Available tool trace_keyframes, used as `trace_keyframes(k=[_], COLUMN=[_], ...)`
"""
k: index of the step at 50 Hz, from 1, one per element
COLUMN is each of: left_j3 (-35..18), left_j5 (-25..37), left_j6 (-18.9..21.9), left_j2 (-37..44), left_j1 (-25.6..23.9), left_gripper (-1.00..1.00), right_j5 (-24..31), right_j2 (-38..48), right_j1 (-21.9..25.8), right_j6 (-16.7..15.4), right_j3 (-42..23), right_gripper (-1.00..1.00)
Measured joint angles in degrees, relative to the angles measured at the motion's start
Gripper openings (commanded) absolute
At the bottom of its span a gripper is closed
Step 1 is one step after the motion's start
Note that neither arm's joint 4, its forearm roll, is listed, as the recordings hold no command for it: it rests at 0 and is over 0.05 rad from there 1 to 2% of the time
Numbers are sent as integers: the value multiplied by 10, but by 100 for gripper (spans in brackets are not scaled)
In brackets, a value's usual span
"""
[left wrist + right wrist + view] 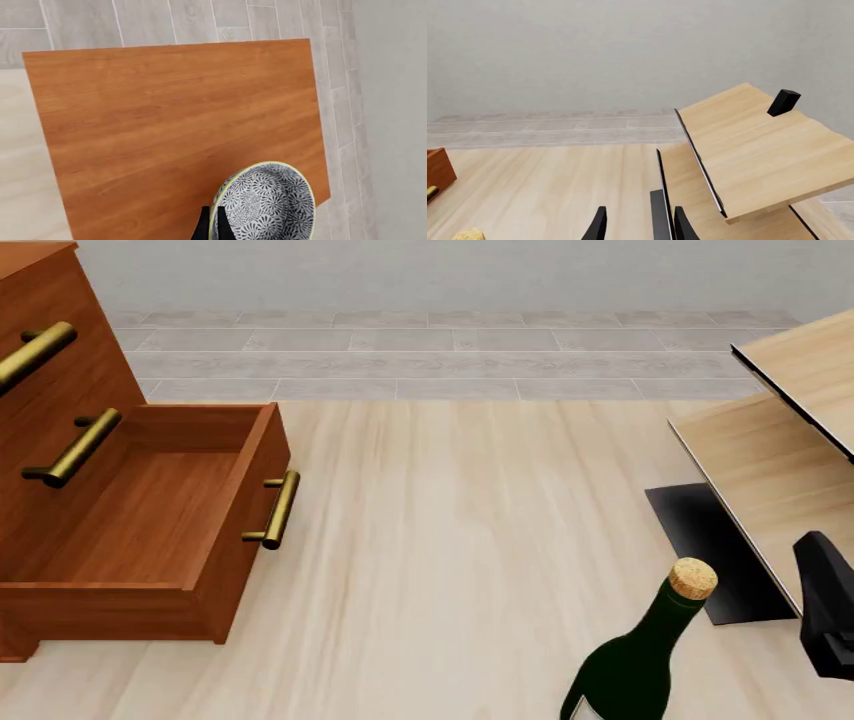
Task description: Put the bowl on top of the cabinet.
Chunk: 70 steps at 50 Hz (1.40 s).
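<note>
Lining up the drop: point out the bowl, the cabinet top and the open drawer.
bowl (267, 202), left wrist view, patterned inside.
cabinet top (173, 125), left wrist view, middle of the wood panel.
open drawer (147, 510), front view, inner floor.

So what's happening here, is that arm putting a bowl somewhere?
Yes. The left gripper is holding a small patterned bowl by its rim, above the reddish-brown top of the cabinet; whether it touches yet is unclear. One cabinet drawer hangs open on the table. The right gripper is open and holds nothing, near a pale wooden rack. A corked green bottle stands in front.
</note>
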Motion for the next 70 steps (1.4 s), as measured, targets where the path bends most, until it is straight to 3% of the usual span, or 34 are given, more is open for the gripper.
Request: trace_keyframes(k=[41, 42, 70], left_j3=[11, 10, -12], left_j5=[0, 0, 0], left_j6=[16, 15, 10], left_j2=[-1, -1, -31], left_j1=[11, 12, 26], left_gripper=[-100, 100, 100], right_j5=[-1, -1, -2], right_j2=[0, 0, 0], right_j1=[-2, -2, -2], right_j6=[3, 3, 3], right_j3=[-2, -2, -2], right_gripper=[100, 100, 100])
